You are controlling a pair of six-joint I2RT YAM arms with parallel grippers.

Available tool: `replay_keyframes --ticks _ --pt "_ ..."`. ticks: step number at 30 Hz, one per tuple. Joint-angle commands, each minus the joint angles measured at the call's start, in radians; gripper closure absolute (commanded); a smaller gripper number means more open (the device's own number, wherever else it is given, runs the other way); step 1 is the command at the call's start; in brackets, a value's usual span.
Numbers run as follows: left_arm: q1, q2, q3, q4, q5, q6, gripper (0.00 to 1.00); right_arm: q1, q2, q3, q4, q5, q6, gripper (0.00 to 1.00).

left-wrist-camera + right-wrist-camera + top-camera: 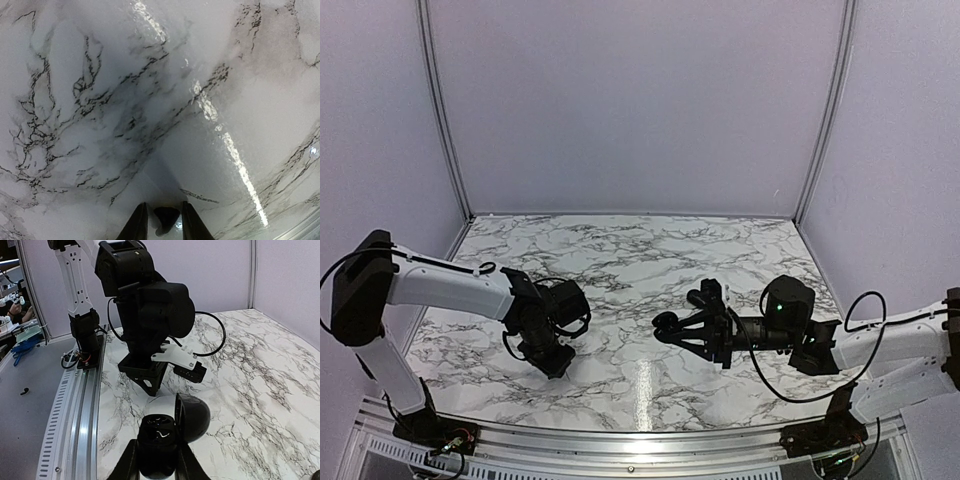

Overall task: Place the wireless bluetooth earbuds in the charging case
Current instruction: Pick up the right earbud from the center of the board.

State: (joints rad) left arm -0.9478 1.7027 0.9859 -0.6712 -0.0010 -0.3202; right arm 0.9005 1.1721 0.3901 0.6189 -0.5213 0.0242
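Observation:
My right gripper (157, 446) is shut on the black charging case (158, 430) and holds it above the marble table (640, 260). The case lid (194, 416) stands open to the right, and its wells face up. In the top view the right gripper (670, 328) is at mid-table. My left gripper (163, 205) is nearly closed around a tiny black earbud (167, 218), low over the table. In the top view the left gripper (558, 364) points down at the near left. It also shows in the right wrist view (151, 385), just beyond the case. No other earbud shows on the table.
A metal rail (620, 440) runs along the table's near edge. Pale booth walls (640, 100) close in the back and sides. A small dark piece (24, 390) lies on the grey surface beyond the rail. The left arm's black wrist (150, 305) looms over the case.

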Motion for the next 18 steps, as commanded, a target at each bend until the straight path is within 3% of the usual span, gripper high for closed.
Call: replay_keyframes --ticks 1,7,18 --pt "0.022 0.054 -0.008 -0.005 -0.013 0.040 0.77 0.007 -0.018 0.005 -0.011 0.005 -0.018 1.00" --pt "0.022 0.040 -0.011 0.000 -0.025 0.040 0.85 0.008 -0.005 0.015 -0.018 0.004 -0.021 1.00" --pt "0.023 -0.061 -0.033 0.062 -0.049 0.021 0.87 0.008 0.019 0.026 0.004 0.006 -0.021 1.00"
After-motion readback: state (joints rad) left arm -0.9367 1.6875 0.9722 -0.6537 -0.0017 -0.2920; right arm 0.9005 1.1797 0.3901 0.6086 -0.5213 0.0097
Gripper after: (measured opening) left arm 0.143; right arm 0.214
